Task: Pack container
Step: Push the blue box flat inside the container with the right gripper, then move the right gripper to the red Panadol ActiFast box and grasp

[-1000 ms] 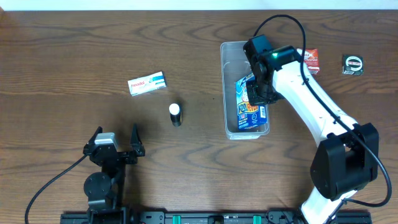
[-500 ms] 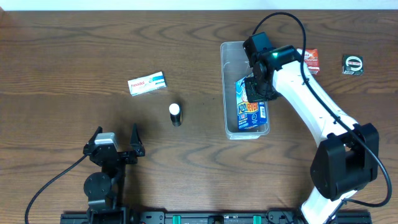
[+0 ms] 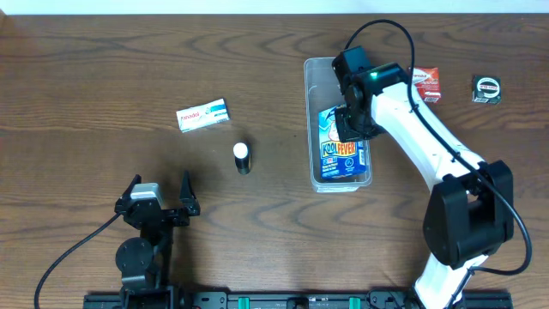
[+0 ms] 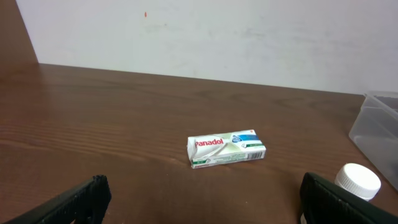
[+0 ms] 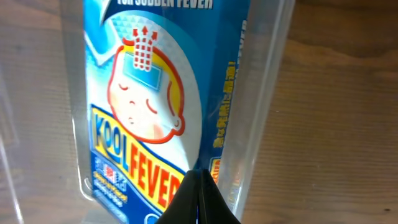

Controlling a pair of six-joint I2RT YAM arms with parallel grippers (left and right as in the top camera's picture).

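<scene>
The container [image 3: 318, 83] is a clear long tub right of the table's middle; its wall [image 5: 264, 87] also fills the right wrist view. Inside it lies a blue Kool Fever box [image 3: 336, 153], face up, its label [image 5: 140, 106] close to the camera. My right gripper [image 3: 353, 134] is shut with nothing between its jaws, its tip [image 5: 199, 180] resting against the box's right edge beside the tub wall. My left gripper [image 3: 159, 190] stands open near the front left, holding nothing [image 4: 202, 208].
A white Panadol box [image 3: 202, 114] [image 4: 226, 149] and a small white-capped bottle [image 3: 243, 157] [image 4: 357, 182] lie left of the tub. A red packet [image 3: 427, 83] and a square dark green box with a round label lie to its right. The tub's corner [image 4: 376, 124] shows at the left wrist view's right edge.
The blue box has moved but still lies tilted in the tub, pushed left by the shut right gripper. The left arm has not moved.
</scene>
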